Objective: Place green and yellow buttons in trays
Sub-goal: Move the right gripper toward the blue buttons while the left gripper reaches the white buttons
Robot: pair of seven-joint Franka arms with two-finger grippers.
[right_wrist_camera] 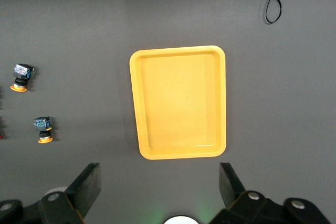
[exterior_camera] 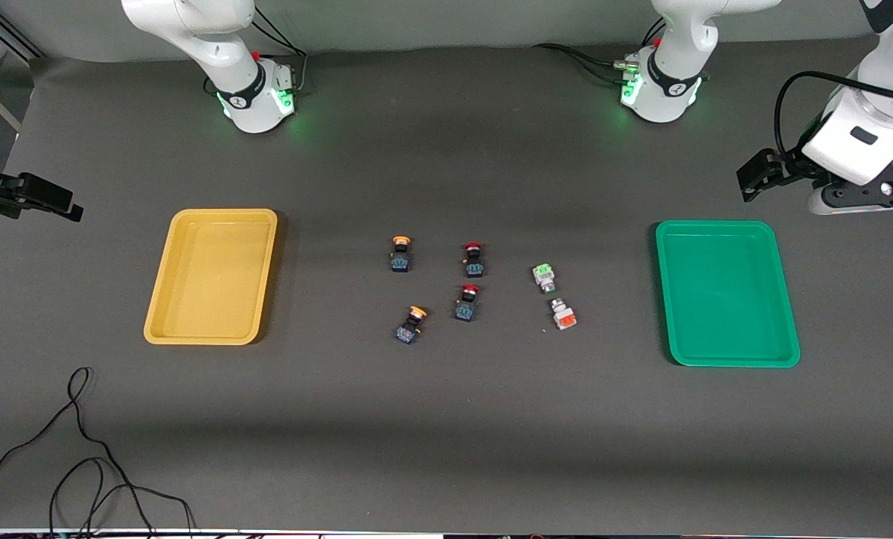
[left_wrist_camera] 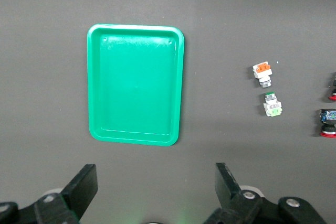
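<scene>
Two yellow-capped buttons (exterior_camera: 400, 253) (exterior_camera: 412, 324) and one green-capped button (exterior_camera: 543, 276) lie mid-table between an empty yellow tray (exterior_camera: 210, 275) and an empty green tray (exterior_camera: 727, 292). My left gripper (exterior_camera: 751, 182) hangs open above the table at the left arm's end. In its wrist view, the left gripper (left_wrist_camera: 156, 182) looks down on the green tray (left_wrist_camera: 135, 84) and the green button (left_wrist_camera: 272, 106). My right gripper (exterior_camera: 57, 203) hangs open at the right arm's end. From its wrist, the right gripper (right_wrist_camera: 157, 182) sees the yellow tray (right_wrist_camera: 179, 102) and both yellow buttons (right_wrist_camera: 21, 77) (right_wrist_camera: 43, 129). Neither holds anything.
Two red-capped buttons (exterior_camera: 474, 259) (exterior_camera: 467, 302) lie between the yellow and green ones. An orange-capped white button (exterior_camera: 564, 314) rests beside the green button, nearer the front camera. A black cable (exterior_camera: 79, 449) loops on the table near the front edge at the right arm's end.
</scene>
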